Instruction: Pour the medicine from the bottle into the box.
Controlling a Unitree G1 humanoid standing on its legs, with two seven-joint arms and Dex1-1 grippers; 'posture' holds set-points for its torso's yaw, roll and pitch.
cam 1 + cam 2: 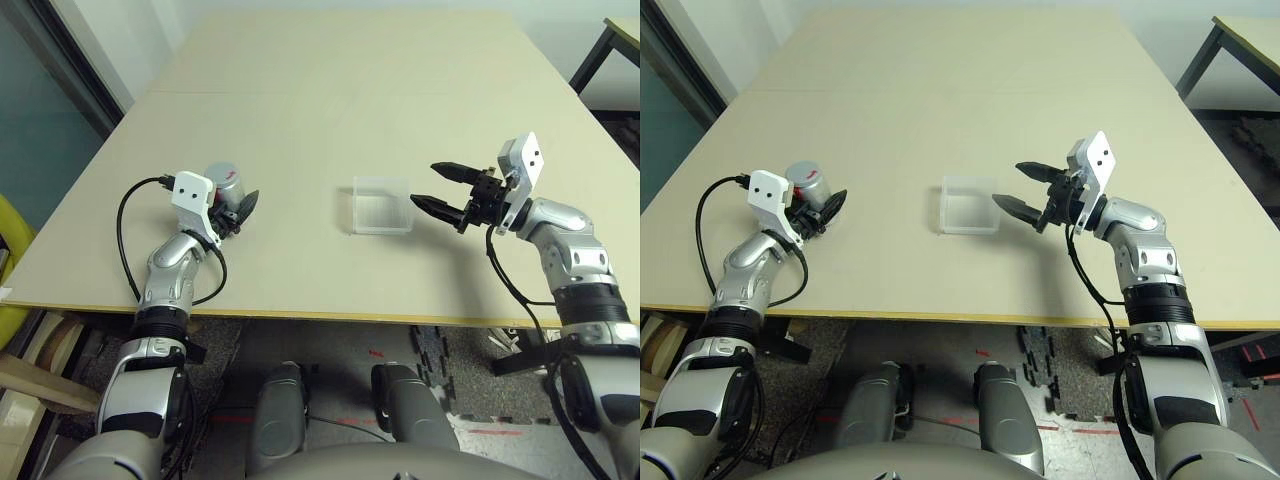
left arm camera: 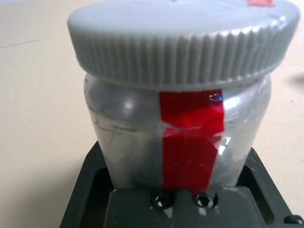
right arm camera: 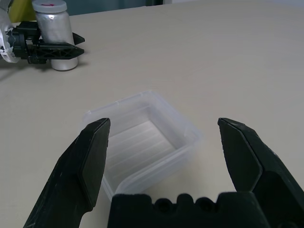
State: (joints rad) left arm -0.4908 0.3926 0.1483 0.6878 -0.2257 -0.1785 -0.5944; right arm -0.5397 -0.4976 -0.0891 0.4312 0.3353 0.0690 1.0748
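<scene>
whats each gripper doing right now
Left gripper: closed around the bottle, which stands upright on the table with its cap on.
Right gripper: open and empty, fingers apart, near the box.

Open counter (image 1: 330, 120) spans the upper frame; the box (image 1: 381, 207) blocks the centre, the bottle (image 1: 226, 183) the middle left.

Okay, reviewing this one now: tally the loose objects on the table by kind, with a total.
Silvery cylindrical bottle with grey ribbed round cap and red label: 1
Shallow square clear plastic box: 1
Total: 2
</scene>
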